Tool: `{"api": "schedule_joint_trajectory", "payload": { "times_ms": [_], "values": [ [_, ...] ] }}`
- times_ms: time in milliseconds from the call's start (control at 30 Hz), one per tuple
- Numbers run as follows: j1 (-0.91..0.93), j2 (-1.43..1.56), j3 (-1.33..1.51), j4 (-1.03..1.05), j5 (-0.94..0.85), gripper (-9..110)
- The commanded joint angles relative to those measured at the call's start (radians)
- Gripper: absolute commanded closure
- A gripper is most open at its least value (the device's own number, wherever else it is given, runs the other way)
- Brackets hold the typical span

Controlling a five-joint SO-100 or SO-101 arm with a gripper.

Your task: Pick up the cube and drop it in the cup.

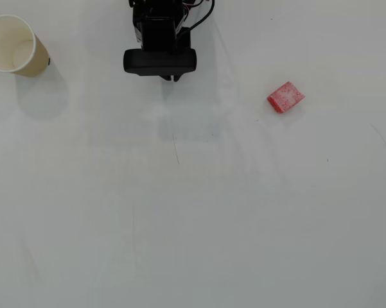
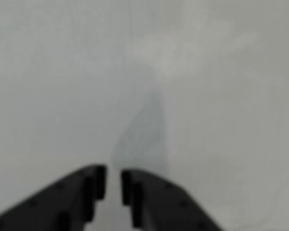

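In the overhead view the cube (image 1: 286, 97), a small red-pink block with whitish speckles, lies flat on the white table (image 1: 193, 212) at the upper right. The tan paper cup (image 1: 33, 59) stands upright in the far upper-left corner, its cream inside showing nothing in it. My gripper (image 1: 172, 77) sits at the top centre, mostly hidden under the black wrist block, between the two and far from both. In the blurred wrist view the gripper (image 2: 114, 175) shows two black fingers (image 2: 84, 192) almost together, with only a thin slit and nothing between them. Neither cube nor cup appears there.
The black arm body (image 1: 159, 29) with its cables takes up the top centre of the overhead view. Faint scratches and smudges mark the table surface.
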Motion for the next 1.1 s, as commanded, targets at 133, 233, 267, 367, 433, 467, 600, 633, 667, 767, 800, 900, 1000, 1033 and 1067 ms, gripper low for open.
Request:
{"api": "schedule_joint_trajectory", "payload": {
  "times_ms": [133, 233, 267, 367, 433, 467, 600, 633, 667, 767, 800, 900, 1000, 1033, 1067],
  "values": [
    [-0.006, 0.044, 0.035, 0.006, -0.002, 101],
    [-0.006, 0.044, 0.035, 0.006, -0.002, 101],
    [-0.006, 0.044, 0.035, 0.006, -0.002, 101],
    [-0.006, 0.044, 0.035, 0.006, -0.002, 101],
    [-0.006, 0.044, 0.035, 0.006, -0.002, 101],
    [-0.006, 0.044, 0.035, 0.003, -0.005, 101],
    [-0.002, 0.044, 0.035, -0.069, -0.008, 101],
    [0.000, 0.044, 0.035, -0.109, -0.008, 101],
    [0.002, 0.044, 0.035, -0.150, -0.008, 101],
    [0.003, 0.044, 0.035, -0.281, -0.008, 101],
    [0.003, 0.044, 0.035, -0.322, -0.008, 101],
    [0.003, 0.044, 0.035, -0.431, -0.008, 101],
    [0.003, 0.044, 0.035, -0.512, -0.008, 101],
    [0.003, 0.044, 0.035, -0.534, -0.008, 101],
    [0.005, 0.044, 0.035, -0.554, -0.008, 101]
  ]
}}
